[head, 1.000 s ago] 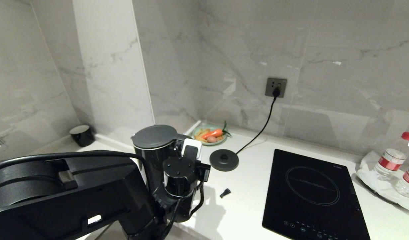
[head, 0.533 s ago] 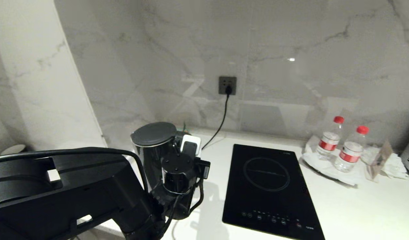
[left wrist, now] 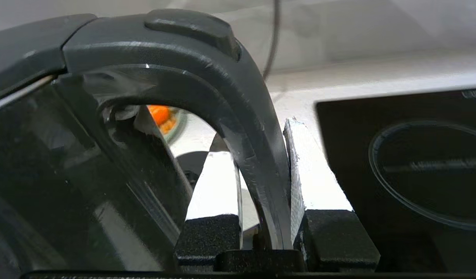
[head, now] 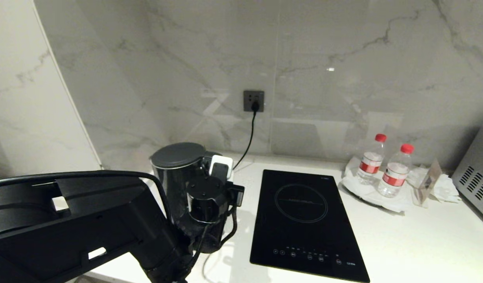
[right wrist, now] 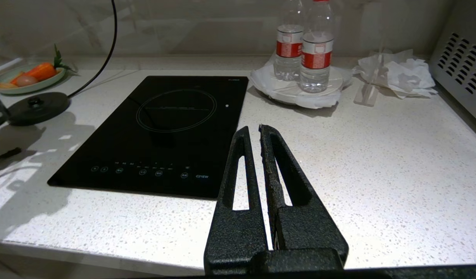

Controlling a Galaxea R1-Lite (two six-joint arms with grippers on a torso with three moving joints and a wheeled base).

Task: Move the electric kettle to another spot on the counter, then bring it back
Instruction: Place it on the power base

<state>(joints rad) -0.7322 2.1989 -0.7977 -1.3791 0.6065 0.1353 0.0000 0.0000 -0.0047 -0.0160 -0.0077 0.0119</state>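
L end effector (left wrist: 261, 182) was clenched on the loop handle (left wrist: 238, 116) of the electric kettle (head: 177, 173), body upright just beyond it, left of the hob (head: 304, 220) at the table (head: 402, 243). R end effector (right wrist: 257, 133) was closed on nothing, well apart; L arm nearer.

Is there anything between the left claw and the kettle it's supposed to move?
No. The left claw is already shut on the kettle handle, one finger on each side, with nothing else between them.
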